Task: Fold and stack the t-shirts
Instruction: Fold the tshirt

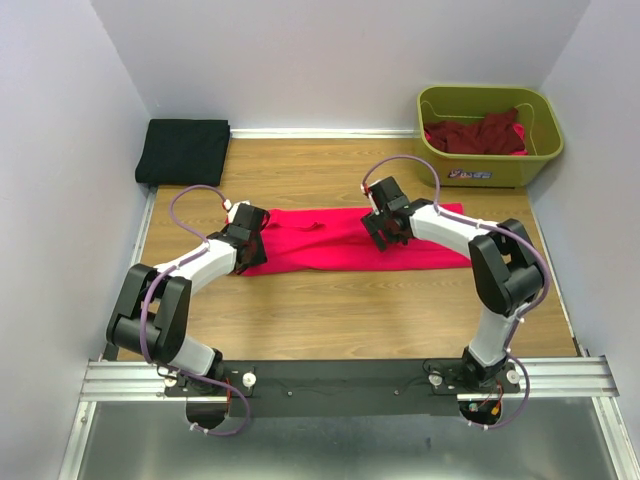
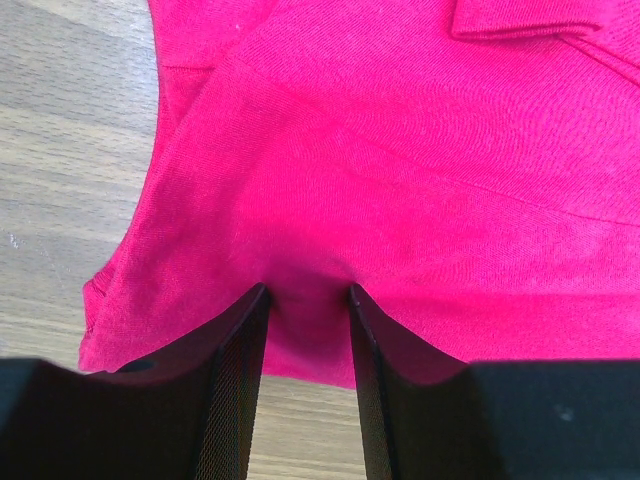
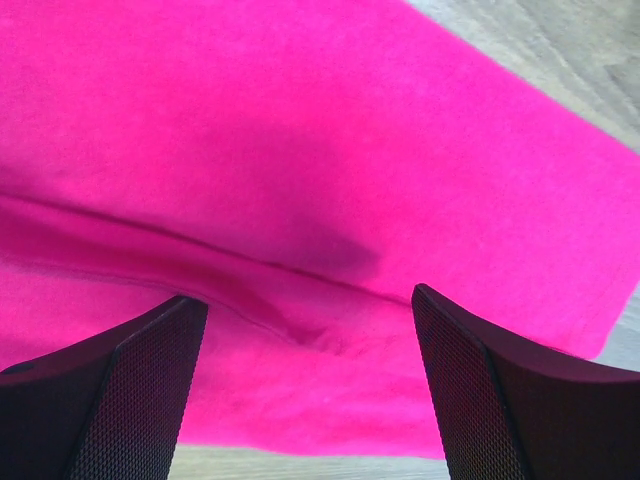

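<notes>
Two grippers work on one pink t-shirt, which lies as a long folded strip running left to right across mid bench. Left gripper is at the shirt's left end, jaws part open, with a pucker of pink cloth pinched between them. The shirt edge and bare wood show just left of it. Right gripper is over the right half of the strip, jaws spread wide with nothing between them. A fold crease runs across the cloth below it; can't tell if the fingertips touch the fabric. Black t-shirt is folded flat at the far left corner, well apart from the pink one. Maroon t-shirts are heaped loose inside the green tub at the far right corner. Both arms bend inward from the near edge toward the pink shirt.
</notes>
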`<state>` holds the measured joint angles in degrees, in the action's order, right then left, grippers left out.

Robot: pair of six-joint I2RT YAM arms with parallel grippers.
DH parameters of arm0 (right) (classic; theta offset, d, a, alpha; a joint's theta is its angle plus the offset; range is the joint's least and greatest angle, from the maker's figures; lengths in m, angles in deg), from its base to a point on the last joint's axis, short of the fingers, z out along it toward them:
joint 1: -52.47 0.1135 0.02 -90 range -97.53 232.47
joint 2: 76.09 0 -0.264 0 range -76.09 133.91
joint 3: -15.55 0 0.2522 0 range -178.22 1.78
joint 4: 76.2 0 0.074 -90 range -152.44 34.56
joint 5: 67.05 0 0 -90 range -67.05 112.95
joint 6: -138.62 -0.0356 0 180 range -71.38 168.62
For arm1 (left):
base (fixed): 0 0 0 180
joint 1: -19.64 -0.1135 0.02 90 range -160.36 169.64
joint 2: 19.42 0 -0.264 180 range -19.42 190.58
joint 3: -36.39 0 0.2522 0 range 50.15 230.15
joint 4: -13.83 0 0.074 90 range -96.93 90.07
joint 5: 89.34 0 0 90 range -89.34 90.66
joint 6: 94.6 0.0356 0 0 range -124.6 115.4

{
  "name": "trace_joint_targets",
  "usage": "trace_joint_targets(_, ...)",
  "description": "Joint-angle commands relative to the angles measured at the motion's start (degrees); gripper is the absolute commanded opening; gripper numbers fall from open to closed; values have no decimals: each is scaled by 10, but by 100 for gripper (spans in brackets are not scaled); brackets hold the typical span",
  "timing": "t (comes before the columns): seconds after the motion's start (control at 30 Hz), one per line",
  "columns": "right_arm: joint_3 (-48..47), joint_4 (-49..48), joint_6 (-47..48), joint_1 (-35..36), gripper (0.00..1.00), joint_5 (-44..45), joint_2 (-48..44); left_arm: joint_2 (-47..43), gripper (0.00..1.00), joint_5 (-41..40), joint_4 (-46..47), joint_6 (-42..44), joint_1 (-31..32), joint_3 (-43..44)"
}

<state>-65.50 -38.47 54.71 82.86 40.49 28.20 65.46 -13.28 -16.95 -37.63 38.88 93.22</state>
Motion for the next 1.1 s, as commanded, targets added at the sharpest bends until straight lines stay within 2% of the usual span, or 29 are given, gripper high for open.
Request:
trace_joint_targets(0.0,-20,-16,28,4,89,62,19,2,46,-25,-5,3,-2,-7)
trace_joint_targets(0.3,-52,-52,92,-2,89,204,48,-4,46,-27,-8,5,-2,-11)
trace_joint_targets(0.63,-53,-63,34,-75,89,245,35,-14,47,-28,-11,3,-3,-14)
trace_joint_targets(0.7,-50,-61,13,-83,89,232,15,-23,48,-28,-15,0,-4,-14)
trace_joint_targets(0.87,-8,-31,-127,-132,88,92,-92,-74,49,-15,-18,-16,-32,-16)
trace_joint_targets(1.07,78,-2,-278,-226,84,-66,-210,-125,55,22,-18,-24,-109,-24)
